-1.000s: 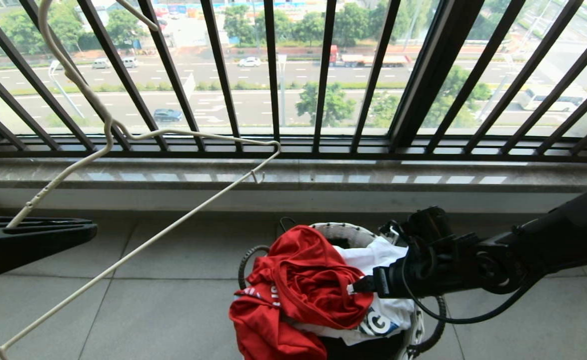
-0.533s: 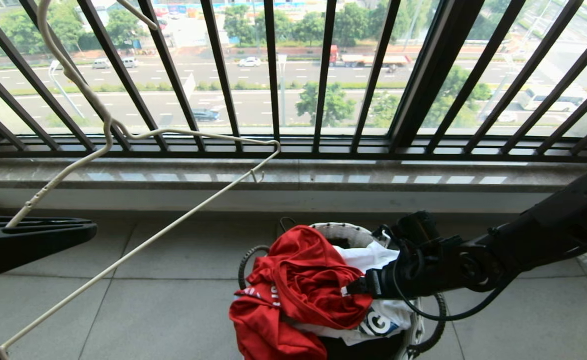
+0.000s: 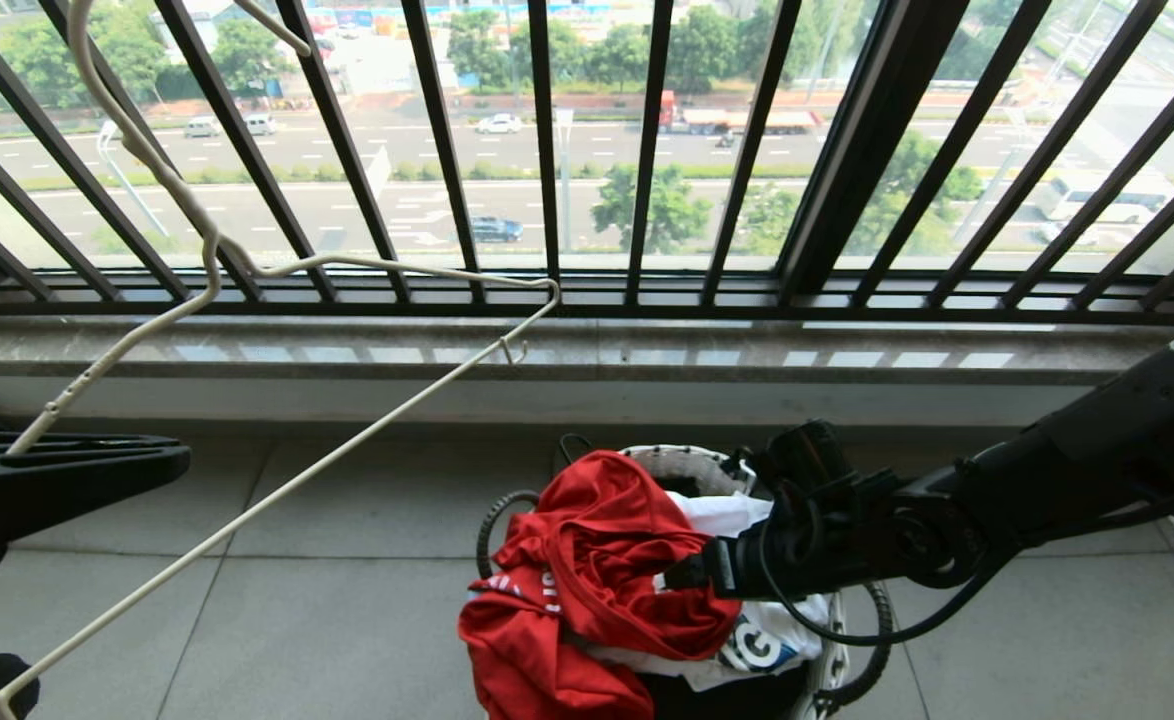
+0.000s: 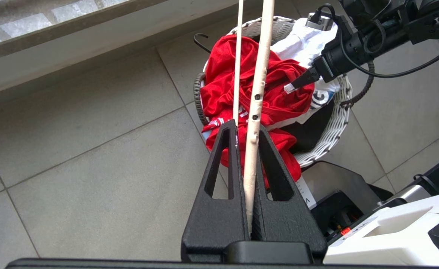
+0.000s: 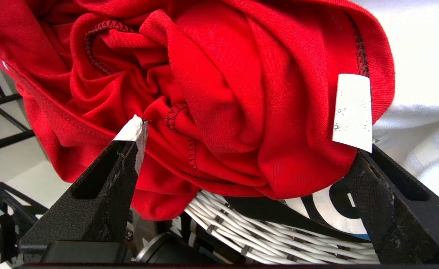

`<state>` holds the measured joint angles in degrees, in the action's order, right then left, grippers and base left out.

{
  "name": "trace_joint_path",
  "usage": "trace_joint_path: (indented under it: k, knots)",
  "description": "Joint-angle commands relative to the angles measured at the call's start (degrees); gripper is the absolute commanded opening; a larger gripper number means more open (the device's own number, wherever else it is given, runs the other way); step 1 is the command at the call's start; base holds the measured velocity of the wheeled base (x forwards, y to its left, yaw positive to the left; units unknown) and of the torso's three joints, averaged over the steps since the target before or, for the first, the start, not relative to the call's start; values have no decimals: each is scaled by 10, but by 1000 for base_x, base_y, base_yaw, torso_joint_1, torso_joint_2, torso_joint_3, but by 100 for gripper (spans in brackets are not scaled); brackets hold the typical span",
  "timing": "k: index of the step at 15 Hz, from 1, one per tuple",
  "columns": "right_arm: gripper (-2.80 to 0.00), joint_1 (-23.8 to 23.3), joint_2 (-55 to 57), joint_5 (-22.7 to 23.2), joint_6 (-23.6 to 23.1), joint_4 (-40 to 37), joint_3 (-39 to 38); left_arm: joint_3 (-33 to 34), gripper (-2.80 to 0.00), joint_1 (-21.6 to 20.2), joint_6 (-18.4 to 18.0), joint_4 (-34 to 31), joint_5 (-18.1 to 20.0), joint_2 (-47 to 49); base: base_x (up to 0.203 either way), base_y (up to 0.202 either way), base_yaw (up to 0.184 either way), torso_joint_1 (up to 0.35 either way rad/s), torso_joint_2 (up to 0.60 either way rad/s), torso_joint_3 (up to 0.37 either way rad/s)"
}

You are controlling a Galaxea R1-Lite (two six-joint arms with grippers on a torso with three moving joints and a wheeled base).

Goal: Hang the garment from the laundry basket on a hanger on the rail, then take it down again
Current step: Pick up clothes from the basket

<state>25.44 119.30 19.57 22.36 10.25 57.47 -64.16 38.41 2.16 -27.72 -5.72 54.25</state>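
My left claw (image 4: 247, 149) is pinching the thin cream-white wire hanger (image 3: 277, 270) while my right claw (image 5: 242, 149), spread wide, is straddling the crumpled red T-shirt (image 3: 607, 570) heaped on the small white woven laundry basket (image 3: 682, 462), risking grabbing the white cloth (image 3: 737, 515) beneath.

Red shirt (image 3: 597, 570) piled in small white basket (image 3: 682, 462) on floor by window bars (image 3: 547, 150). R gripper (image 3: 692, 575) right at shirt. L gripper (image 3: 57, 470) holds thin white hanger (image 3: 277, 490), far left.
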Motion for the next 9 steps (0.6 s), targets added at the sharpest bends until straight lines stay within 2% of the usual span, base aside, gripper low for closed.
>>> trace_joint_path:
  k: [1, 2, 3, 9]
  knots:
    - [0, 2, -4, 1, 2, -2, 0, 0, -280, 0, 0, -1, -1, 0, 0, 0, 0, 0, 0, 0]
    - [0, 2, -4, 1, 2, -2, 0, 0, -280, 0, 0, -1, -1, 0, 0, 0, 0, 0, 0, 0]
    - [-280, 2, -3, 1, 2, -2, 0, 0, -280, 0, 0, -1, -1, 0, 0, 0, 0, 0, 0, 0]
    - [-280, 10, 0, 2, 4, -2, -7, 0, -280, 0, 0, -1, -1, -1, 0, 0, 0, 0, 0, 0]
